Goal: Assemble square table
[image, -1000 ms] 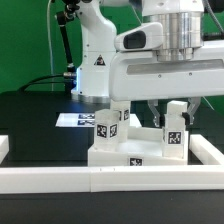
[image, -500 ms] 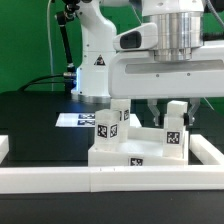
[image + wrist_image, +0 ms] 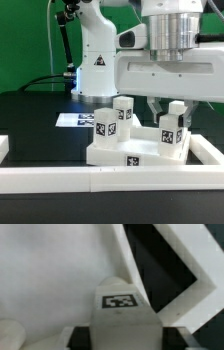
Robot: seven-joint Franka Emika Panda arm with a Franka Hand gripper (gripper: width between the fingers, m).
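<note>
The square table's white slab [image 3: 110,152] lies flat against the front barrier, a tag on its near edge. Four white tagged legs stand upright on it, two at the exterior view's left [image 3: 118,118] and two at its right [image 3: 172,130]. My gripper [image 3: 172,112] hangs straight down over one of the right legs and is shut on its upper part. In the wrist view that leg [image 3: 122,303] fills the gap between the black pads [image 3: 82,336] of my gripper [image 3: 122,339], its tag facing the camera, with the slab [image 3: 50,274] beneath.
A long low white barrier rail [image 3: 60,178] runs along the front, with side pieces at the exterior view's right [image 3: 205,150] and left [image 3: 3,148]. The marker board [image 3: 75,120] lies behind the slab. The arm's base [image 3: 95,60] stands at the back. The rail [image 3: 190,263] shows beside the slab.
The hand has stayed at the same height and turned a good deal. The slab and its four legs have swung with it. The gripper has closed further.
</note>
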